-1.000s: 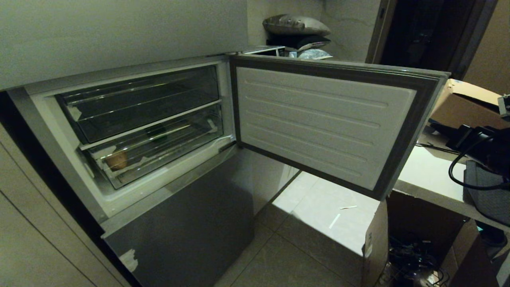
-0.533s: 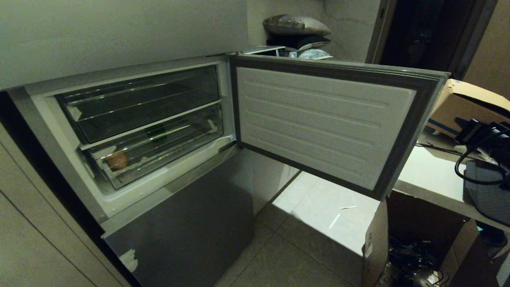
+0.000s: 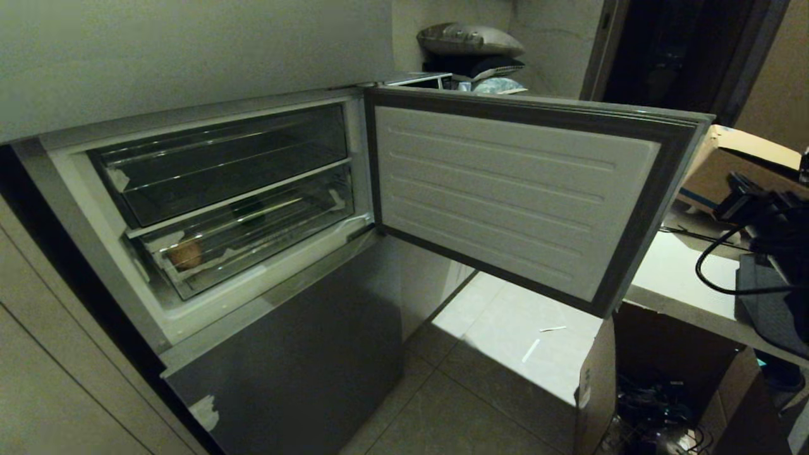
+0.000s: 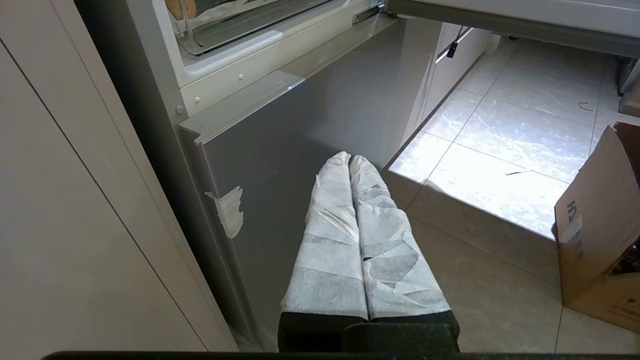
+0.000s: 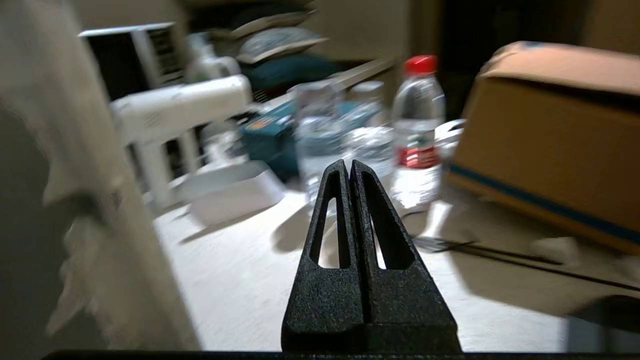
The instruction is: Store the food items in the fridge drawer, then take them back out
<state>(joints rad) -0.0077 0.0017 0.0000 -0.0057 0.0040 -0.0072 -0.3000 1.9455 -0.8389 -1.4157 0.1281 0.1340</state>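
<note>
The fridge drawer [image 3: 265, 235], the lower clear bin, sits pushed in inside the open compartment. A tan-orange lump [image 3: 184, 254] lies at its left end, and a dark-green pepper [image 3: 249, 211] shows dimly further back. My right arm [image 3: 765, 221] hangs at the far right over a white counter, well away from the fridge. The right gripper [image 5: 349, 166] is shut with nothing in it and points toward the water bottles. My left gripper [image 4: 350, 159], wrapped in white tape, is shut and empty, low down before the grey lower door. A corner of the drawer [image 4: 225, 32] shows above it.
The fridge door [image 3: 505, 189] stands swung wide to the right. On the counter [image 5: 240, 280] stand water bottles [image 5: 419, 115], a cardboard box [image 5: 550, 135] and a white appliance [image 5: 180, 110]. Another open box [image 3: 638, 392] stands on the floor at the right.
My right arm has shifted and turned its wrist at the right edge of the head view, and its cable loop has swung. The fridge, the drawer and the food have not moved.
</note>
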